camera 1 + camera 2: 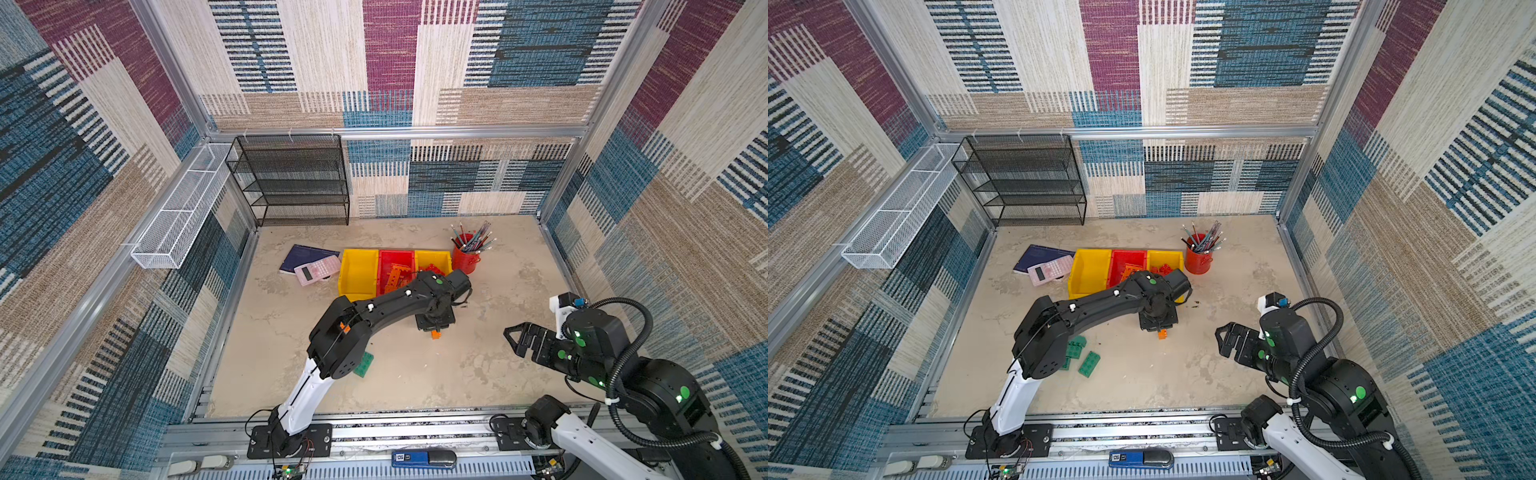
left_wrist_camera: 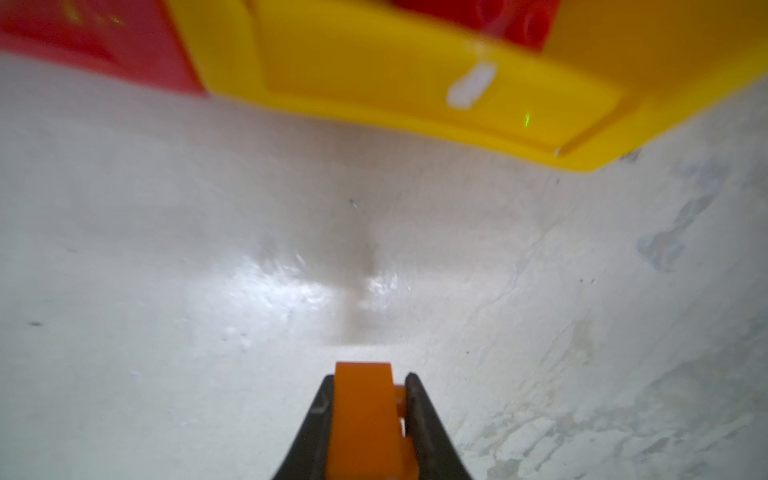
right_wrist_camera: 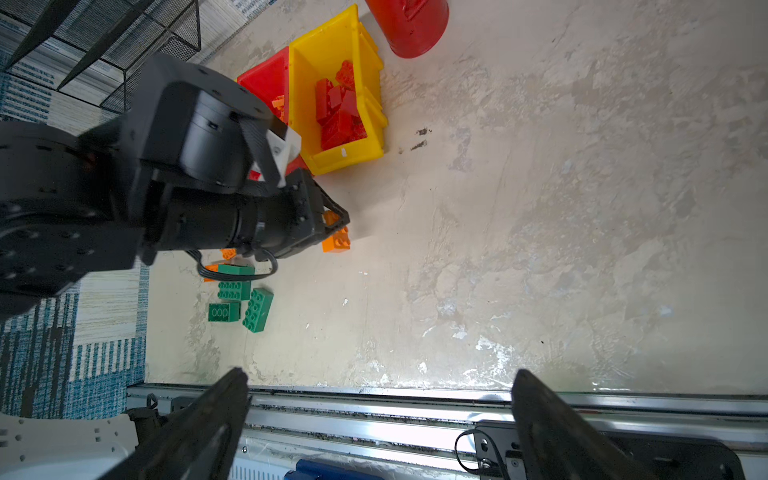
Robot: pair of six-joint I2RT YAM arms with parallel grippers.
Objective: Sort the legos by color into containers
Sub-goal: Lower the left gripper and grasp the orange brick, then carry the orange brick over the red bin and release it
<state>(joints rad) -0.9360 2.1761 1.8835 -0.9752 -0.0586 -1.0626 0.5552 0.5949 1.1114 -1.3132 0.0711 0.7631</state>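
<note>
The left gripper (image 1: 434,330) sits just right of the middle in both top views, its jaws pinched on a small orange brick (image 1: 435,335). The left wrist view shows its black fingers (image 2: 320,411) pressed against both faces of that brick (image 2: 361,415). Whether the brick touches the table (image 1: 374,395) I cannot tell.

Just beyond it, toward the back of the frame, three bins stand side by side, touching. They are a left yellow bin (image 1: 358,268), a red bin (image 1: 395,254) holding orange bricks (image 1: 397,277), and a right yellow bin (image 1: 432,257) holding red bricks (image 3: 338,114).

The left arm (image 1: 386,302) crosses over the near ends of the red bin and the right yellow bin, hiding them in both top views (the right wrist view sees past it into the right yellow bin). Its elbow also covers part of a cluster of green bricks (image 1: 1089,364) at lower left of centre. The right wrist view shows four green bricks (image 3: 257,309), with small orange bricks (image 3: 227,252) just beside them under the arm.

The right gripper (image 1: 513,343) hovers at the right of the frame, well apart from every brick, jaws spread wide.

A red pencil cup (image 1: 465,261) stands just right of the bins. A pink calculator (image 1: 318,270) overlapping a dark notebook (image 1: 305,254) lies just left of them. A black mesh shelf (image 1: 291,178) stands against the back wall, upper left of the table.
</note>
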